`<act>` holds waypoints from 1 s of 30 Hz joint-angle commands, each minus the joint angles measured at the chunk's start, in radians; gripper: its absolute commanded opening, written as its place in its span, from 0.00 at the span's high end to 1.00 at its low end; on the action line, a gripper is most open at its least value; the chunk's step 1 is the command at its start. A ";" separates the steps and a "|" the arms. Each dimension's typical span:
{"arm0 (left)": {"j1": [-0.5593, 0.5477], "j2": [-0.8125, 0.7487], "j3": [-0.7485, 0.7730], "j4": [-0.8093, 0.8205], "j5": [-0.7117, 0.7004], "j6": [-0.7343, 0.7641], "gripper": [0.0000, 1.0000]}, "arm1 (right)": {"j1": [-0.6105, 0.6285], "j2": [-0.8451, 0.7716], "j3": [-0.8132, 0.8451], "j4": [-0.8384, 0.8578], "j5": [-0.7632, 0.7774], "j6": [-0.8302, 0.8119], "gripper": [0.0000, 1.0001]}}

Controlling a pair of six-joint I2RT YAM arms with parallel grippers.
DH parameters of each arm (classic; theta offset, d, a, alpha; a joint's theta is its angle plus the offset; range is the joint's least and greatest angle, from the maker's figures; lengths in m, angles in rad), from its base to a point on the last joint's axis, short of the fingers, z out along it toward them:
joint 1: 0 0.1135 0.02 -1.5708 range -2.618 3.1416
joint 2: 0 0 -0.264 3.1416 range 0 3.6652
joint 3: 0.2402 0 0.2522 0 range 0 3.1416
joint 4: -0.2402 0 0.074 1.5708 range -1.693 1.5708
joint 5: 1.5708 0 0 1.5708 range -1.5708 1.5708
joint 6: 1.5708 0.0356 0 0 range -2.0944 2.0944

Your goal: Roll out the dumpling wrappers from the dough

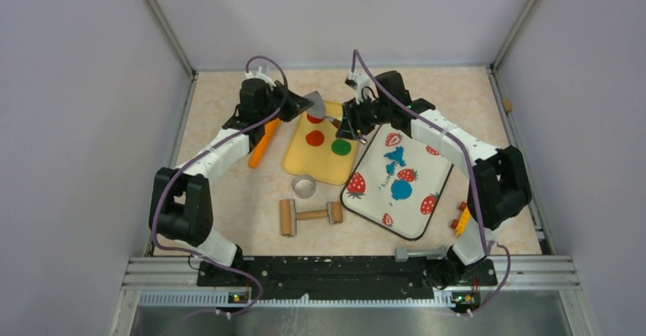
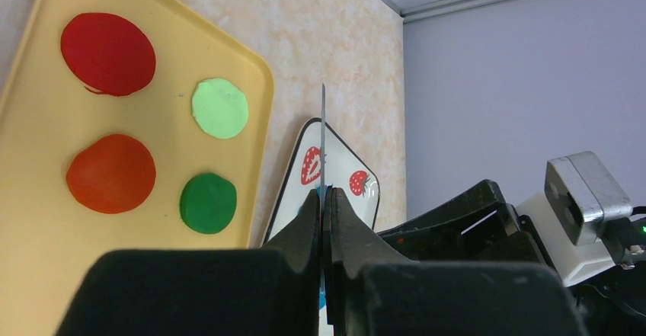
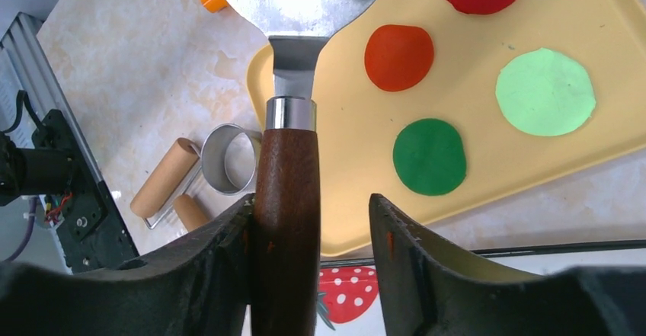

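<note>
Likely soft, tearable: lift the thin blue clay disc (image 1: 401,190) on the strawberry-print tray (image 1: 375,199) under its edge. Left gripper (image 2: 323,199) pinches the steel spatula (image 3: 297,1); right gripper (image 3: 311,205) loosely straddles its handle, fingers apart.

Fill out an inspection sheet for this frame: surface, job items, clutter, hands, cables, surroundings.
Surface: beige marbled table, no spills seen.
Job's things: ragged blue dough and one round blue wrapper on strawberry tray; rolling pin and ring cutter lie on the table; yellow tray with red and green wrappers.
Clutter: orange tool.
Hands: left hand shut on spatula blade; right hand open around its handle.
Cables: purple cables along both arms.
Surroundings: grey walls, nothing else seen.
</note>
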State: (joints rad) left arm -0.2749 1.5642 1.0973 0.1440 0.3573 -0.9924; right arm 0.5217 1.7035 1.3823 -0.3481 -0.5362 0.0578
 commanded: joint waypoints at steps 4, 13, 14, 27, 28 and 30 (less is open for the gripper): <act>-0.004 0.008 0.005 0.091 0.008 0.001 1.00 | 0.012 0.027 0.065 0.010 -0.026 -0.028 0.73; 0.002 -0.001 0.002 0.075 0.028 0.108 0.43 | -0.092 -0.052 0.142 -0.302 -0.029 -0.409 1.00; 0.001 -0.006 0.002 0.074 0.041 0.134 0.42 | -0.119 -0.066 0.146 -0.367 -0.035 -0.479 1.00; -0.001 -0.025 -0.010 0.054 0.187 0.325 0.40 | -0.382 -0.360 -0.145 -1.133 0.299 -1.364 1.00; -0.004 -0.018 -0.005 0.040 0.188 0.339 0.41 | -0.393 -0.382 -0.180 -1.145 0.337 -1.380 1.00; -0.018 0.000 0.008 -0.003 0.183 0.376 0.41 | -0.411 -0.425 -0.241 -1.148 0.400 -1.402 1.00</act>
State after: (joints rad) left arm -0.2764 1.5703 1.0878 0.1608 0.5003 -0.7055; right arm 0.1425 1.3483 1.2232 -1.3563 -0.2806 -1.1488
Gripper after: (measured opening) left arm 0.597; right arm 0.299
